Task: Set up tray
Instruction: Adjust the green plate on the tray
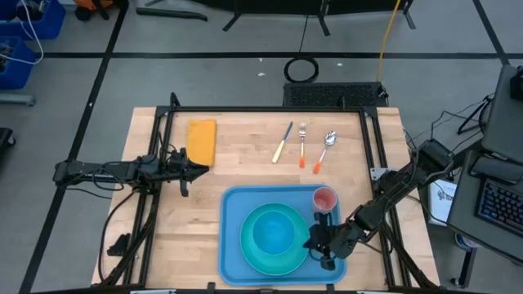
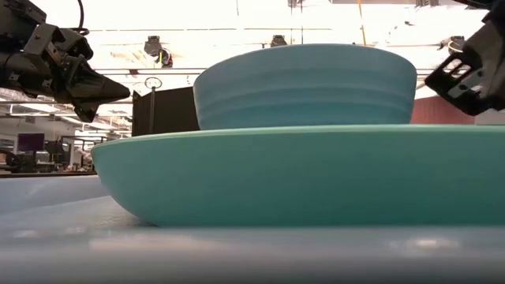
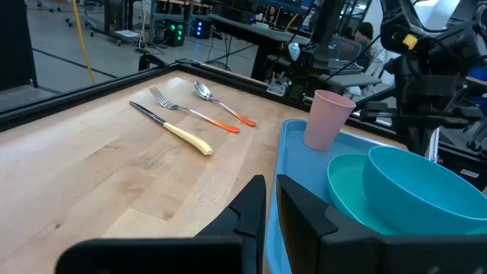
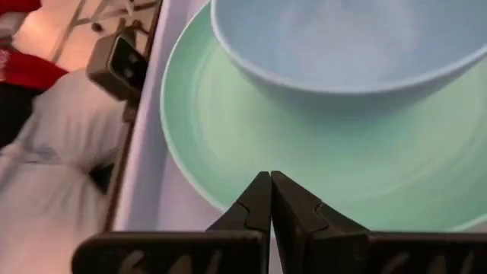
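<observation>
On the bench's near edge, we see the tray [image 1: 233, 245] holding plate [image 1: 255, 257], bowl [image 1: 274, 231] and cup [image 1: 325, 198], the right hand [image 1: 318, 243] closed empty beside them, the left hand [image 1: 200, 169] nearly shut, idle near the napkin [image 1: 202, 140].

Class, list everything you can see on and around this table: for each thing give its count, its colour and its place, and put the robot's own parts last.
tray: one, blue, near edge of the table
plate: one, turquoise, on the tray
bowl: one, turquoise, on the plate
cup: one, pink, in the tray's far right corner
napkin: one, orange-yellow, far left of the table
knife: one, cream handle, beyond the tray
fork: one, orange handle, right of the knife
spoon: one, orange handle, right of the fork
table: one, pale wood
left end effector: dark, near the napkin, nearly shut, empty
right end effector: dark, shut, over the plate's right rim
</observation>
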